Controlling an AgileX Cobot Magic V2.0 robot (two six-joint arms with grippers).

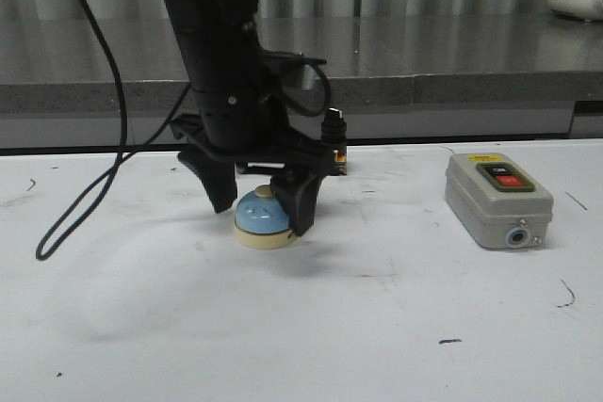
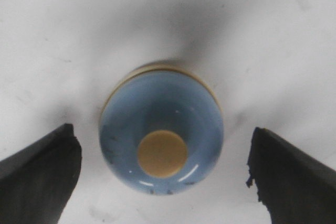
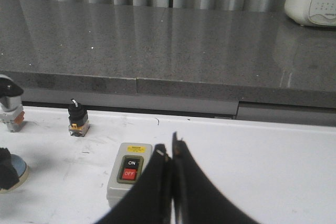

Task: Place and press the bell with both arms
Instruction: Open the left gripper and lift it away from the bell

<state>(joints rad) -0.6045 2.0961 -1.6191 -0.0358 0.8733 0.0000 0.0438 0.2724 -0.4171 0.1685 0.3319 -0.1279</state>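
Observation:
The light-blue bell [image 1: 263, 218] with a cream base and cream knob stands upright on the white table. My left gripper [image 1: 261, 201] is right over it, open, with one finger on each side of the dome and a gap between each finger and the bell. In the left wrist view the bell [image 2: 161, 132] sits between the two black fingertips [image 2: 44, 163], untouched. My right gripper [image 3: 168, 151] is shut and empty, out of the front view. An edge of the bell [image 3: 14, 170] shows in the right wrist view.
A grey switch box [image 1: 497, 199] with ON and OFF buttons sits to the right; it also shows in the right wrist view [image 3: 128, 174]. A small black-knob switch [image 1: 334, 146] stands behind the left arm. A grey ledge [image 1: 452, 87] runs along the back. A black cable [image 1: 94, 176] hangs at left.

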